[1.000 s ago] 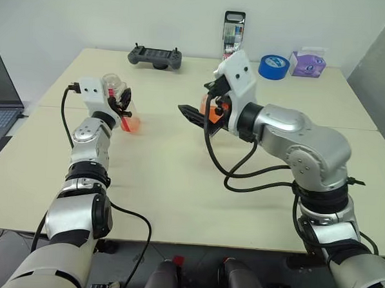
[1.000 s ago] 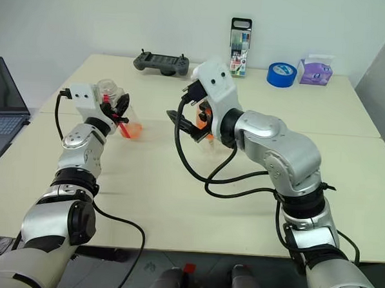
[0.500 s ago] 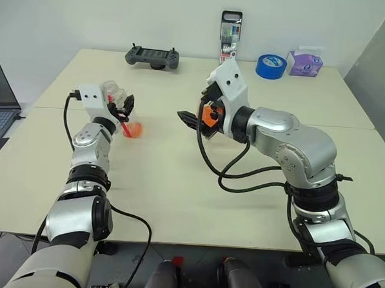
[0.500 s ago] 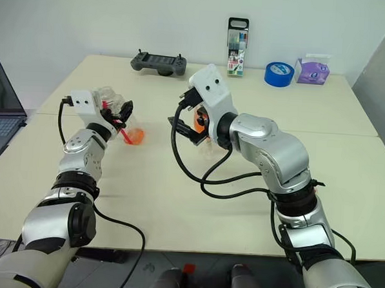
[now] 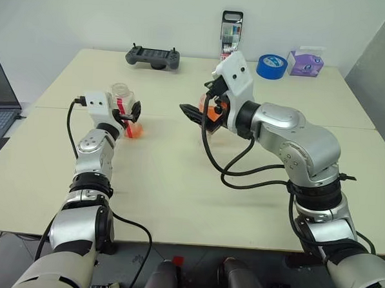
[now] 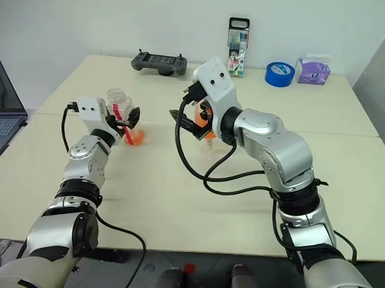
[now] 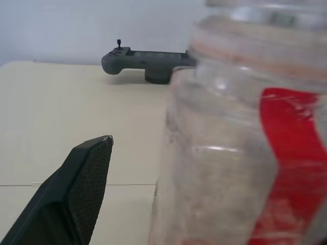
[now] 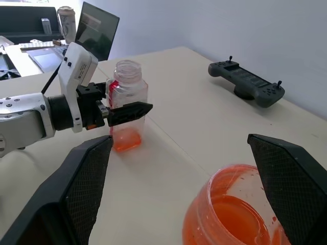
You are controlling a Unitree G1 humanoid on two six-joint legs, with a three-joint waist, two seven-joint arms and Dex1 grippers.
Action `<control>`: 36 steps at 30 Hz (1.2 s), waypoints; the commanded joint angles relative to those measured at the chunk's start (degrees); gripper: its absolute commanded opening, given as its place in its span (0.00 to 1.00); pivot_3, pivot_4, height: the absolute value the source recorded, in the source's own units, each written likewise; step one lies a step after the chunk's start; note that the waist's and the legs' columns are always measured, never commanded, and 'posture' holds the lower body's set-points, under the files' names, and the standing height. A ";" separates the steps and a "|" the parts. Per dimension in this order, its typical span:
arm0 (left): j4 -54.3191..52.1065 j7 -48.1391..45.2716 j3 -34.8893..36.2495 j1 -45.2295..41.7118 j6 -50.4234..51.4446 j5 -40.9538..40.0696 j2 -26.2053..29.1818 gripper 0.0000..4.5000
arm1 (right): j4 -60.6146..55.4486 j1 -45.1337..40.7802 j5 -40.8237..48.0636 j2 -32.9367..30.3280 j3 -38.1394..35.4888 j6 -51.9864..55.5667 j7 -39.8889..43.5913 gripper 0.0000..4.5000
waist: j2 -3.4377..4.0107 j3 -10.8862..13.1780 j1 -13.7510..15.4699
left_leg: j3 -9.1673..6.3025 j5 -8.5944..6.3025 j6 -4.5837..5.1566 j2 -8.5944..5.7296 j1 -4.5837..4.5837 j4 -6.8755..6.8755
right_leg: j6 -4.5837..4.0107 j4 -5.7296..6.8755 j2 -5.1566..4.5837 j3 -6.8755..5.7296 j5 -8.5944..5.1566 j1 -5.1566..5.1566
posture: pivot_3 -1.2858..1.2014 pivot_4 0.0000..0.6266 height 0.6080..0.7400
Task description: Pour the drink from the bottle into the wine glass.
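The bottle (image 8: pixel 126 104) stands upright on the counter (image 5: pixel 178 175) at about nine o'clock, nearly drained, between the left gripper's (image 8: pixel 113 108) parted fingers — apparently just set down. The right gripper (image 6: pixel 188 126), spread wide, flanks the wine glass (image 8: pixel 232 214) holding the drink (image 8: pixel 232 218) — probably to steady it.

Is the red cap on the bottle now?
No, the bottle stands on the table with its mouth open and no cap on it.
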 commanded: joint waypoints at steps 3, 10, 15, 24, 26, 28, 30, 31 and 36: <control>-4.06 0.47 0.04 0.64 0.71 0.05 0.78 0.99 | -0.42 -2.43 -0.76 -0.19 -2.09 -2.54 0.76 1.00 | 0.00 0.00 0.00 | 0.00 0.00 0.00 0.00 0.00 0.00 | 0.00 0.00 0.00 0.00 0.00 0.00 | 0.52 0.24 1.00; -9.95 0.81 0.26 2.61 4.13 -0.66 0.96 0.99 | -0.77 -3.02 -1.01 -1.34 -2.33 -2.41 1.82 1.00 | 0.00 0.00 0.00 | -0.01 0.00 0.00 0.00 0.00 -0.02 | 0.00 -0.03 0.00 0.00 0.00 0.00 | 0.52 0.24 1.00; -32.58 3.72 1.30 10.28 15.23 -3.35 0.97 0.99 | -4.17 -4.49 0.98 -6.31 -3.82 1.00 5.63 1.00 | 0.00 0.00 0.01 | -0.01 0.00 0.00 0.01 -0.02 -0.08 | 0.00 -0.09 -0.07 0.02 0.00 -0.01 | 0.52 0.24 1.00; -63.24 9.15 2.50 22.93 34.27 -7.68 0.61 0.99 | -7.82 -2.34 4.28 -13.52 -5.61 3.26 11.36 1.00 | 0.00 0.00 0.06 | 0.00 0.00 -0.01 0.01 0.04 -0.12 | 0.00 -0.16 -0.14 0.03 0.00 0.06 | 0.52 0.24 1.00; -67.66 10.72 2.46 23.19 37.43 -7.93 0.60 0.99 | -7.93 -1.76 4.96 -14.66 -6.52 3.58 11.90 1.00 | 0.00 0.00 0.10 | -0.02 0.00 -0.01 0.01 0.04 -0.12 | 0.00 -0.20 -0.14 0.02 0.00 0.10 | 0.52 0.24 1.00; -70.69 10.90 2.01 21.39 39.42 -8.83 0.96 0.99 | -7.64 -0.85 5.99 -15.43 -8.26 3.57 12.18 1.00 | 0.00 0.00 0.17 | -0.04 0.00 -0.01 0.00 0.04 -0.12 | 0.00 -0.23 -0.14 0.00 0.00 0.14 | 0.52 0.24 1.00; -71.69 10.57 2.33 18.48 40.99 -10.65 0.99 0.99 | -7.77 0.47 6.71 -16.57 -9.90 3.06 12.93 1.00 | 0.00 0.00 0.43 | -0.04 0.00 -0.01 -0.02 0.02 -0.11 | 0.00 -0.30 -0.14 -0.04 0.00 0.20 | 0.52 0.24 1.00; -71.89 9.66 2.35 17.14 41.66 -11.65 1.30 0.99 | -8.36 1.36 7.32 -17.48 -10.95 2.99 13.55 1.00 | 0.00 0.00 0.50 | -0.02 0.00 -0.01 -0.03 0.01 -0.10 | -0.01 -0.38 -0.13 -0.06 0.01 0.25 | 0.52 0.24 1.00; -73.38 -4.19 -1.99 16.52 43.20 -18.16 5.47 0.99 | -12.20 9.17 14.62 -22.00 -20.48 3.99 17.65 1.00 | 0.00 0.00 0.38 | 0.10 0.00 -0.01 -0.08 0.02 -0.17 | -0.03 -0.58 -0.13 0.04 0.02 0.28 | 0.52 0.24 1.00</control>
